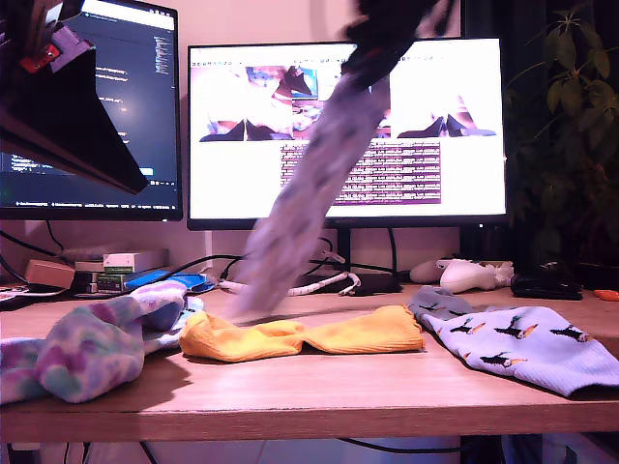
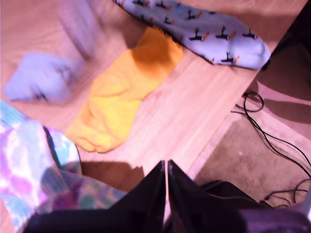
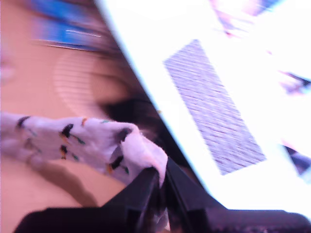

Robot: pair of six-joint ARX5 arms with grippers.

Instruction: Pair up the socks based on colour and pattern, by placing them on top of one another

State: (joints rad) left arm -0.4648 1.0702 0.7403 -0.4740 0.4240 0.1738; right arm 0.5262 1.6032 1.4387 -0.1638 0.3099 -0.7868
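My second gripper (image 3: 162, 182) is clamped on the cuff end of a pale blue bird sock (image 1: 309, 193), which hangs from it high in front of the right-hand monitor (image 1: 464, 135) in the exterior view and slants down toward the table (image 1: 319, 387); the sock is smeared by motion blur, so I cannot tell whether its lower tip touches the wood or hangs just above it. In the second wrist view the cloth is pinched between the dark jaws, its small black-and-orange birds plain to see. My first gripper (image 2: 166, 167) is above the near part of the table with its jaws pressed together on nothing. Below it lies the mustard-yellow sock (image 1: 300, 336), flat and slightly rumpled (it looks like one sock, though a second could be folded beneath it). The other bird sock (image 1: 522, 343) lies flat toward the exterior view's right, its toe end just beside the yellow one. A tie-dye sock (image 1: 87, 348) sits bunched at the exterior view's left, near the table's front edge, with a second bit of tie-dye cloth close behind it.
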